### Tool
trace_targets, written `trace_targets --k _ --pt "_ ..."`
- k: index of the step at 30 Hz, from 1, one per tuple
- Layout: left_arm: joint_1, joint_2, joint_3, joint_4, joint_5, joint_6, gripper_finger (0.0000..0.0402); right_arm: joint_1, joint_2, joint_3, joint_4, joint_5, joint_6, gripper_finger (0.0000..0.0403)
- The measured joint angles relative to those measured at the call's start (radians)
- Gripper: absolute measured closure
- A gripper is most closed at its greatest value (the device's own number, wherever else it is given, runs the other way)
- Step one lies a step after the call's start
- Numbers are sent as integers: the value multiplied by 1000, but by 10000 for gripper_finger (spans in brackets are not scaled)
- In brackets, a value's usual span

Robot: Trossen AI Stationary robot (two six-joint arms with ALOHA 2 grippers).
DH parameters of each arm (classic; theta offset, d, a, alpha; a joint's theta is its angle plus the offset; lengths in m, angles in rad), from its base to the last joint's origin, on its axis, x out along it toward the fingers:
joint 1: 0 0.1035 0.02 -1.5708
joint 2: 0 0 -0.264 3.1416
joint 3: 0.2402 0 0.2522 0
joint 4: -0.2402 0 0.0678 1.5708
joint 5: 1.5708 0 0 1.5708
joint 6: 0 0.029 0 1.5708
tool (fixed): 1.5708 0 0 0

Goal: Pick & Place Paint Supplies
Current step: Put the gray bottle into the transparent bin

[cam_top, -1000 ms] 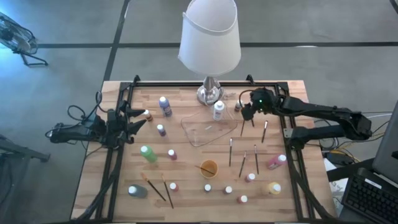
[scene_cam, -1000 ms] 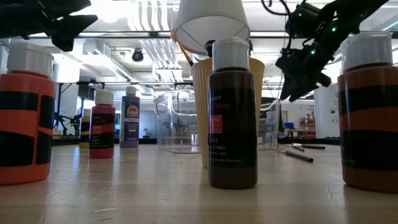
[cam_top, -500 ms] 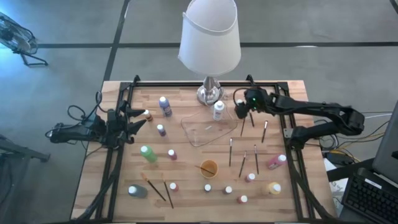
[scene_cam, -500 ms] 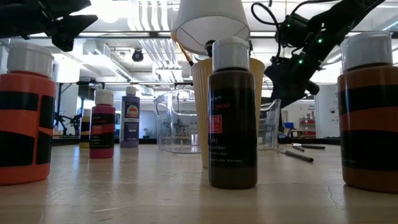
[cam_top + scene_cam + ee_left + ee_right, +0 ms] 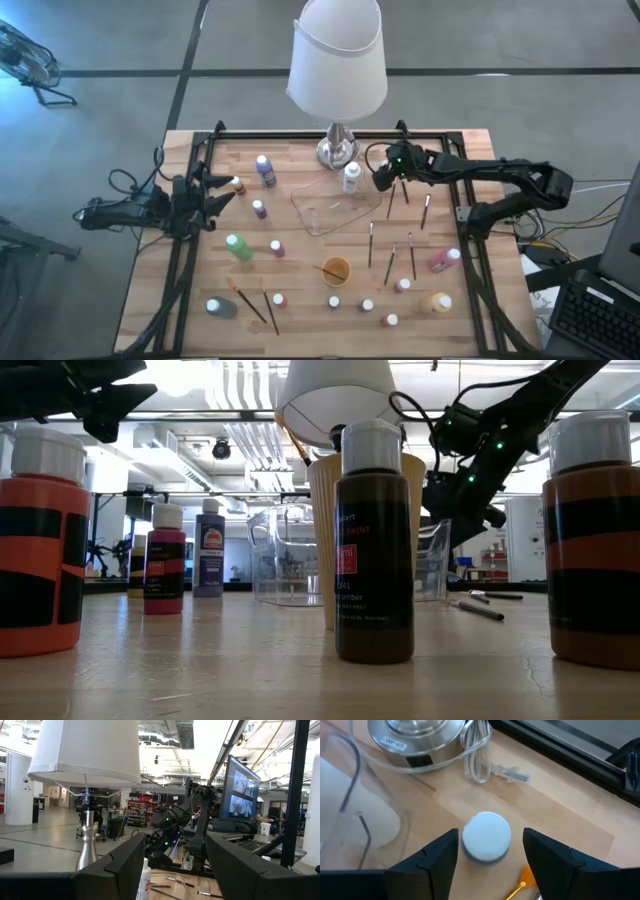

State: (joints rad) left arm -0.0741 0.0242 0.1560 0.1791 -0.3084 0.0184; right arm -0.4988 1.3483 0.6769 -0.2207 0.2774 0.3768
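early days: tray [image 5: 335,212] holds maybe one brush, bottles and brushes scattered over the table [image 5: 300,310], right gripper [image 5: 490,854] open and empty above a white-capped bottle [image 5: 486,836], left gripper [image 5: 226,190] open, parked at the left edge

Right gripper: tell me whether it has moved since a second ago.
Yes. In the high view the right gripper has slid toward the lamp base, and its open fingers are now just to the right of the white bottle beside the tray.

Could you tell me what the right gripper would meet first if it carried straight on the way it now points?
Most likely the white-capped paint bottle near the lamp base: its cap sits between the right gripper's open fingers. Beneath it lies the table; depth is unclear.
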Motion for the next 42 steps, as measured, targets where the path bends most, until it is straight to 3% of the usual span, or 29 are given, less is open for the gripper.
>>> trace_targets --k 16,30,42 --pt "0 0 0 0 0 0 183 0 -10 0 1 9 -22 291" --pt "0 0 0 0 0 0 183 1 -37 0 -11 8 -38 294" --pt "0 0 0 0 0 0 183 23 -246 0 -91 3 -57 296"
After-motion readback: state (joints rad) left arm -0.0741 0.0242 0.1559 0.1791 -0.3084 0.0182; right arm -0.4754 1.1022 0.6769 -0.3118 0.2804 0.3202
